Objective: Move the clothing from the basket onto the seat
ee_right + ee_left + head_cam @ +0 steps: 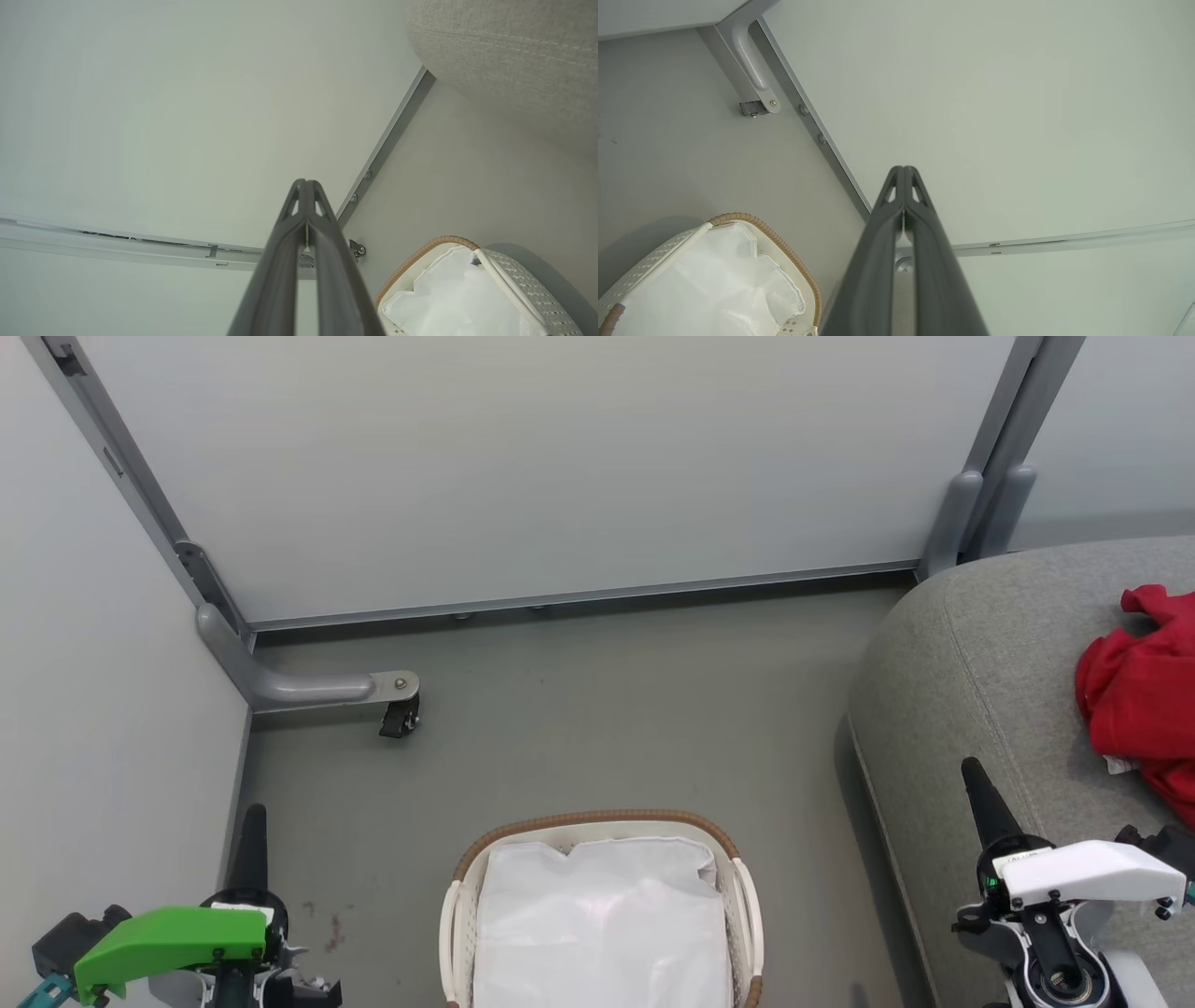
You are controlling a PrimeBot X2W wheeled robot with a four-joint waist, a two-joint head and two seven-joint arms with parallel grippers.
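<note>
The white basket (597,823) with its brown woven rim stands on the floor at the bottom centre, and I see only its white liner inside. Red clothing (1141,695) lies crumpled on the grey seat (980,653) at the right edge. My left gripper (252,814) is shut and empty, to the left of the basket. My right gripper (973,770) is shut and empty, over the seat's near edge. The basket (714,275) appears at the lower left of the left wrist view beside the shut gripper (903,170). In the right wrist view the basket (467,289) and seat (514,56) flank the shut gripper (306,183).
Pale partition panels (523,467) with grey metal frames close off the back and left. A grey support foot with a black caster (400,717) juts onto the grey floor (635,709) at the back left. Small dark red marks (332,933) spot the floor left of the basket.
</note>
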